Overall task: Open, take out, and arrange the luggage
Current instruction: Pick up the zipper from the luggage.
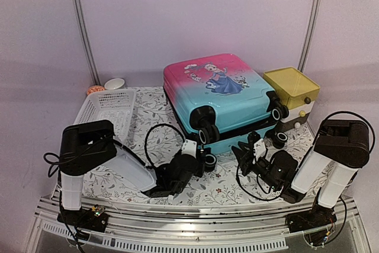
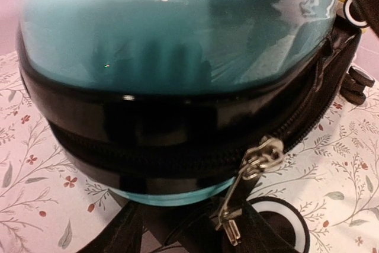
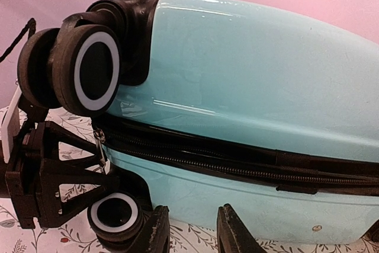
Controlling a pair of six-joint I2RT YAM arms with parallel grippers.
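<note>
Opening is in hand: the luggage (image 1: 222, 96) lies zipped on the counter (image 1: 231, 183), and the left claw (image 1: 192, 157), its grip unreadable, must pinch the zipper pull (image 2: 246, 191) and drag it round, with the right claw (image 3: 192, 229) closing alongside.

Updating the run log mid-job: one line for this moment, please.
luggage: flat, closed | left gripper: at zipper pull, grip unclear | right gripper: closing, by wheels

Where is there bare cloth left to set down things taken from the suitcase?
Bare floral cloth lies between the white basket and the suitcase, and in the near strip between the left pincer and right pincer. Crowded: the suitcase's wheel end, and the right by the yellow-topped drawer box.
</note>
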